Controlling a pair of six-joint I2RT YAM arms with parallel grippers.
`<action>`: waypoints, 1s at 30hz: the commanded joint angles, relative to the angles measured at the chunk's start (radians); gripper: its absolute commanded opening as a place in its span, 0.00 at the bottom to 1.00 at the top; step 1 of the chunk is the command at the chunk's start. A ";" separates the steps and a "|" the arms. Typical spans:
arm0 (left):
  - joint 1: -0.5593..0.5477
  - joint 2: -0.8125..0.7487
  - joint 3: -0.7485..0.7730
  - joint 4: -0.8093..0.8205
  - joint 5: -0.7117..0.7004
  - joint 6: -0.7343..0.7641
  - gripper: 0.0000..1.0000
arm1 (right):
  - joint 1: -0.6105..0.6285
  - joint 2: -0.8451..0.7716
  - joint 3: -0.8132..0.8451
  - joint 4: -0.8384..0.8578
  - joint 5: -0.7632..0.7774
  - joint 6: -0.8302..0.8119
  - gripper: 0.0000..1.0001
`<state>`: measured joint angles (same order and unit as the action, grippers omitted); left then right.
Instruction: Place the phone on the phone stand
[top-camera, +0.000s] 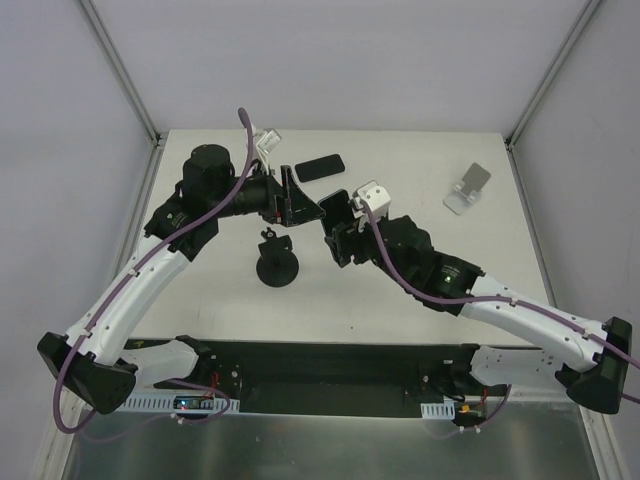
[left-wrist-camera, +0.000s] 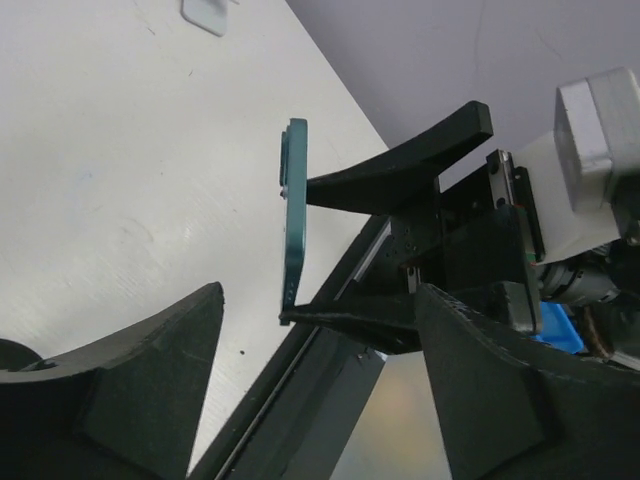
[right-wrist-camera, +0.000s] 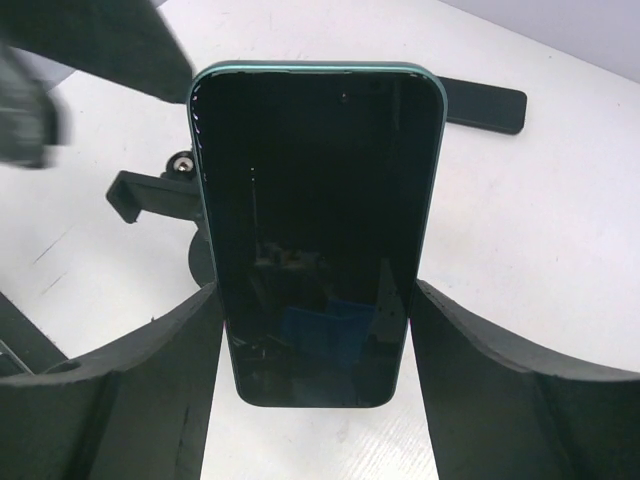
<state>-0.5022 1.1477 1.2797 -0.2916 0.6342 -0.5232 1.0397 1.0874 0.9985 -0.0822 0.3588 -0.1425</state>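
Right gripper (right-wrist-camera: 315, 310) is clamping the phone (right-wrist-camera: 318, 200) (dark glossy face, teal rim) by its two long edges. The grip is sitting low on the body, so most of the slab is sticking out past the fingertips. The phone is hanging in the air over mid-table, near a black round-based holder (top-camera: 277, 265). It is well apart from the phone stand (top-camera: 467, 188), the small silver one sitting toward the far right of the table (top-camera: 400, 290). Left gripper (left-wrist-camera: 318, 300) is standing wide with nothing between its fingers, nosing in close to the phone's thin edge. Risks as I am judging them: the pinch is bearing on smooth rims only, so the overhanging end could pivot or slide out during a swing to the right. The left fingers are crowding the phone, so any closing or drift there could knock it askew in the right-hand grip. The stand looks light, so a low or fast approach could be shoving it along or tipping it rather than seating the phone. The black holder is lying nearer and could get mistaken for the target. A second, all-black handset (top-camera: 320, 167) is lying flat at the far side and could get clipped.
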 joint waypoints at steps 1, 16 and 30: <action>-0.001 0.009 -0.037 0.120 0.039 -0.079 0.68 | 0.046 -0.027 0.040 0.156 0.086 -0.017 0.01; -0.059 0.038 -0.074 0.178 0.033 -0.098 0.27 | 0.102 -0.049 -0.021 0.237 0.071 0.012 0.01; -0.087 -0.275 -0.190 0.091 -0.215 0.126 0.00 | 0.118 -0.093 -0.006 -0.094 -0.035 0.097 1.00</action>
<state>-0.5838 1.0401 1.0969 -0.1867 0.5358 -0.5350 1.1568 1.0313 0.9504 -0.0479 0.3912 -0.0673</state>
